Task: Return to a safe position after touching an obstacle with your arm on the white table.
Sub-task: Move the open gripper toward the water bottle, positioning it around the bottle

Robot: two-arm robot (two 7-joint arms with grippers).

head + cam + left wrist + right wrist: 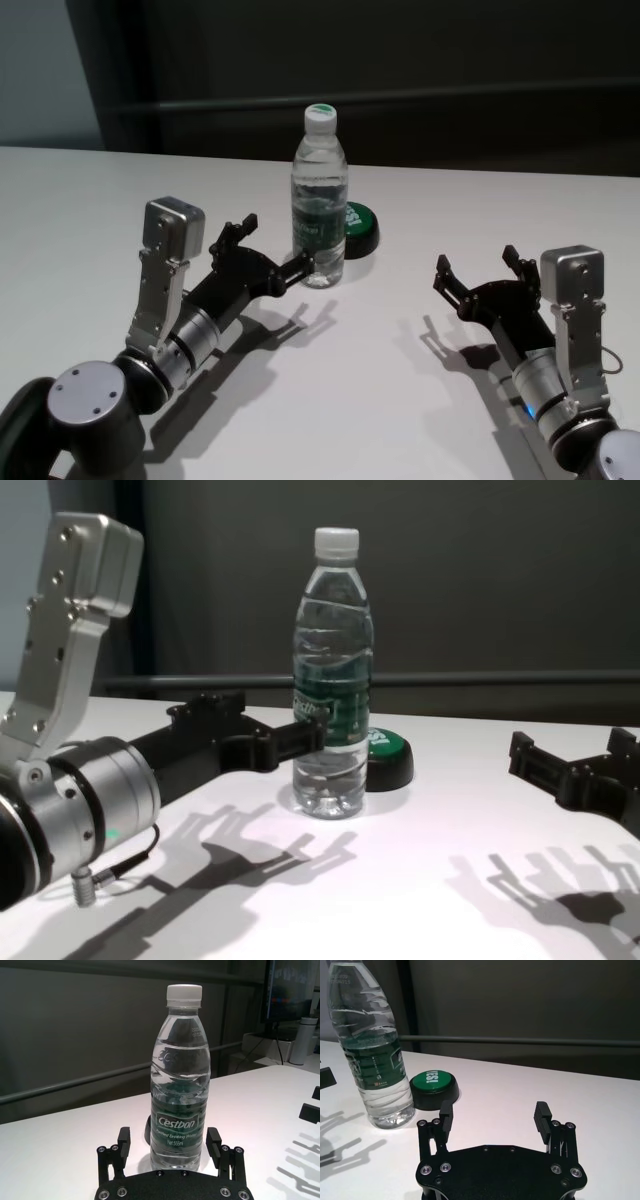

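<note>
The obstacle, a tall clear water bottle [320, 200] with a white cap and a green "Cestbon" label, stands upright on the white table [400, 400]. My left gripper [272, 245] is open at the bottle's left side, low over the table. One fingertip [305, 264] is against the bottle's lower part. In the left wrist view the bottle [177, 1110] stands between the two open fingers of the left gripper [169, 1140]. The chest view shows the same finger [305, 735] at the bottle's label [330, 710]. My right gripper [478, 262] is open and empty, well to the right of the bottle.
A low black puck with a green top [357, 228] sits just behind and right of the bottle, also in the right wrist view [434, 1087]. The table's far edge runs behind them before a dark wall. A white flask [305, 1040] stands far off.
</note>
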